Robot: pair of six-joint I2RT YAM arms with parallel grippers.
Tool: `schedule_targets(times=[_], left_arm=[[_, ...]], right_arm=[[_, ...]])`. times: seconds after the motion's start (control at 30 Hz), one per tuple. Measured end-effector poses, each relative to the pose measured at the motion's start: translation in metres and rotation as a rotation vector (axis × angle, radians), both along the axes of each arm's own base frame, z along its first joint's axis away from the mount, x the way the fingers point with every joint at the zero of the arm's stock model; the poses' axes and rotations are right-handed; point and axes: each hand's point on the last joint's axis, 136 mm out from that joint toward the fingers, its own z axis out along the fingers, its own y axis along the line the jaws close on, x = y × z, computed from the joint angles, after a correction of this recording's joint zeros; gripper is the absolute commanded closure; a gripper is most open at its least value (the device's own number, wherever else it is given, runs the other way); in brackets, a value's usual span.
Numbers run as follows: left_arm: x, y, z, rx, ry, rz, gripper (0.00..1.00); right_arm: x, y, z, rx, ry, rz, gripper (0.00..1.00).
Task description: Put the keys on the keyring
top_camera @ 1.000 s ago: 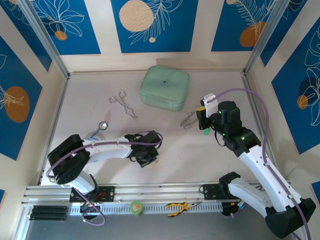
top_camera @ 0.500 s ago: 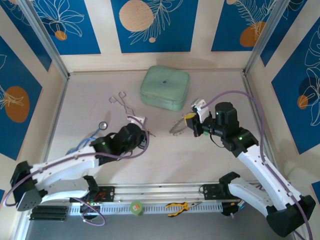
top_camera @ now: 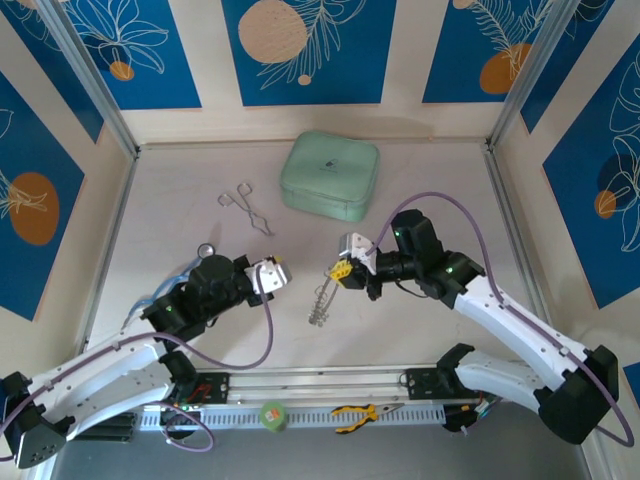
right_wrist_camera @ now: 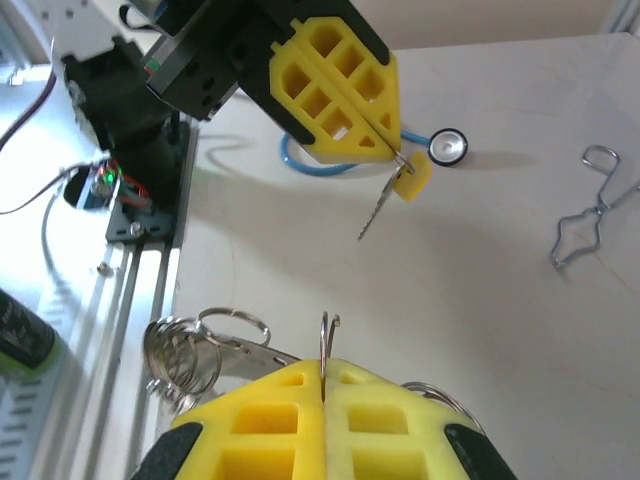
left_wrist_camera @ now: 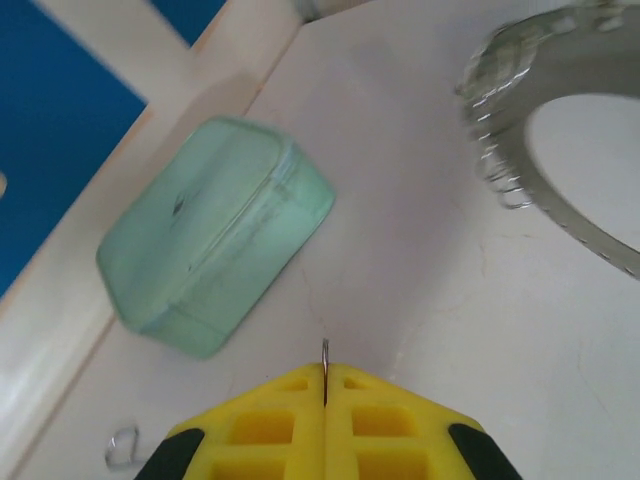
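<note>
My left gripper [top_camera: 278,272] is shut on the yellow-headed key [right_wrist_camera: 411,181], whose short metal blade [right_wrist_camera: 375,213] hangs down from the fingertips [right_wrist_camera: 340,85]. In the left wrist view a thin metal edge pokes out between the closed yellow pads of that gripper [left_wrist_camera: 325,372]. My right gripper [top_camera: 338,272] is shut on the keyring [top_camera: 320,300], which dangles below it above the table. Its wire stands up between the closed pads of the right gripper [right_wrist_camera: 323,368], with small loops [right_wrist_camera: 195,350] bunched to the left. The two grippers face each other, a short gap apart. The green-headed key is out of view.
A mint-green case [top_camera: 330,176] lies at the back centre. Silver forceps [top_camera: 247,208] lie left of it. A blue cable with a round silver disc [top_camera: 204,251] sits by the left arm. Yellow-handled pliers [top_camera: 357,412] rest on the front rail.
The left arm has lifted and moved toward the back with the key. The right gripper has moved left and nearer with the keyring, so the two tips now almost meet.
</note>
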Motion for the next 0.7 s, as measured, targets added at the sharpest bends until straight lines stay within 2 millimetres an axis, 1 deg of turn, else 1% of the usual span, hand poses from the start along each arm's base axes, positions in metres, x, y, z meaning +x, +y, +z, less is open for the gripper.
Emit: schedule_targets(times=[0.13, 0.2, 0.3, 0.5, 0.7], left_arm=[[0.001, -0.006, 0.001, 0.029, -0.060, -0.083, 1.00], [0.003, -0.008, 0.000, 0.029, -0.065, -0.124, 1.00], [-0.001, -0.014, -0.004, 0.030, -0.058, -0.198, 1.00], [-0.018, -0.032, -0.020, 0.044, -0.022, -0.364, 1.00], [-0.021, -0.040, -0.026, 0.057, -0.037, -0.433, 1.00]], right_arm=[[0.001, 0.007, -0.018, -0.049, -0.055, 0.071, 1.00], [0.001, 0.011, -0.028, -0.073, -0.073, 0.104, 1.00], [0.002, 0.014, -0.040, -0.099, -0.085, 0.138, 1.00], [0.003, 0.019, -0.050, -0.110, -0.110, 0.185, 1.00], [0.005, 0.022, -0.056, -0.114, -0.129, 0.210, 1.00]])
